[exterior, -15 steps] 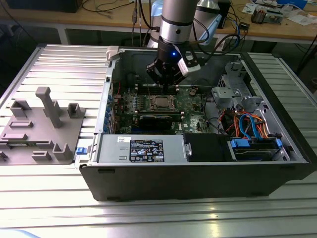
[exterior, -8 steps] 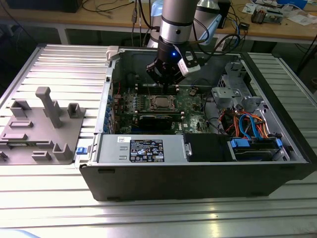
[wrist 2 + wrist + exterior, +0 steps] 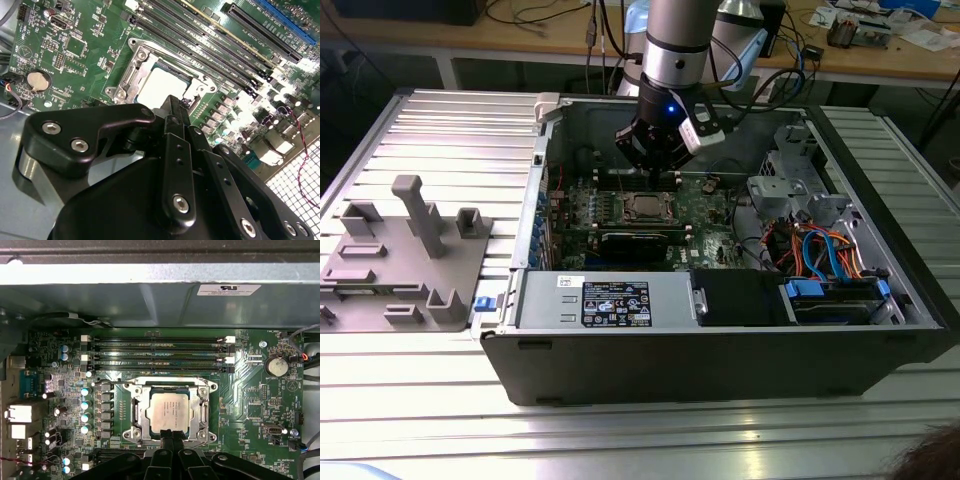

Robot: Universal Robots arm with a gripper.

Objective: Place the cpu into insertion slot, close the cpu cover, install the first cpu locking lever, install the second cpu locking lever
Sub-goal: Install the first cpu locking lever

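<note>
The cpu (image 3: 170, 411) lies flat in the insertion slot (image 3: 131, 389) of the green motherboard, its silver top showing through the window of the cpu cover (image 3: 142, 412), which is down over it. In the second wrist view the cpu (image 3: 161, 87) sits inside the cover's frame (image 3: 131, 82). My gripper (image 3: 171, 439) hovers at the slot's edge, fingertips (image 3: 174, 107) pressed together with nothing between them. The exterior view has the gripper (image 3: 657, 180) just above and behind the cpu (image 3: 647, 207). One thin wire lever stands up from the slot's left side; I cannot tell whether the other is hooked.
Black memory slots (image 3: 160, 352) run beside the socket toward the case wall. A grey power supply (image 3: 610, 300) fills the case's front, and a drive bay with blue and orange cables (image 3: 825, 250) stands at the exterior view's right. A grey fixture (image 3: 405, 250) sits outside the case.
</note>
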